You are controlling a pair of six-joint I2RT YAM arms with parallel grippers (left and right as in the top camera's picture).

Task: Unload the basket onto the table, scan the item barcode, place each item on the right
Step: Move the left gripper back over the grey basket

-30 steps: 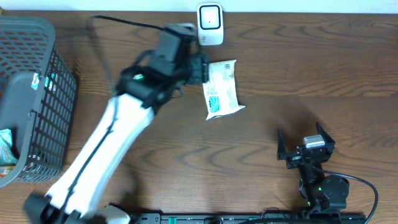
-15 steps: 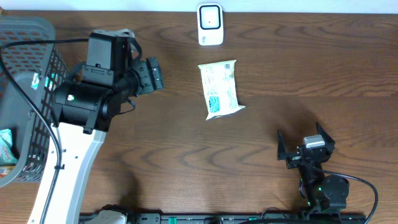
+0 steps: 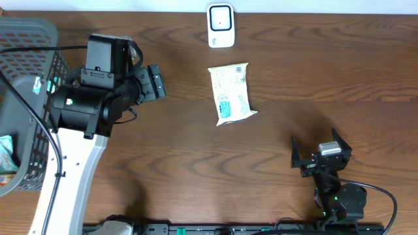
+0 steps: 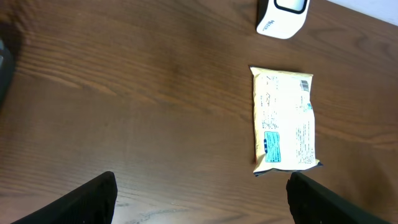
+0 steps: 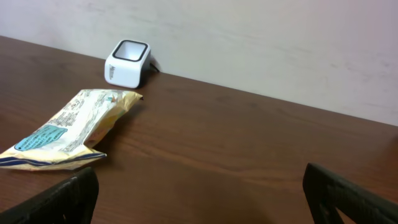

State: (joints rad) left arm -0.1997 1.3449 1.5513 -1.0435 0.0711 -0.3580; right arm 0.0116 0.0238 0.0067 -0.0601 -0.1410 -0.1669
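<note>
Left pincer point(image 3: 159, 80) splayed wide and empty over the left half of the dark wooden desk point(image 3: 339, 65), beside the grey mesh plastic basket point(image 3: 26, 39), tips aimed rightward at the flat cream plastic packet with a blue label point(image 3: 232, 93). Packet flat at mid-desk toward the far edge, long axis running far edge to near edge, crosswise to that approach. Small white box-shaped scanner point(image 3: 221, 25) just beyond its far end, apart. Right pincer point(image 3: 317, 145) likewise splayed and empty by the near edge, probably the nearer of the two.
</note>
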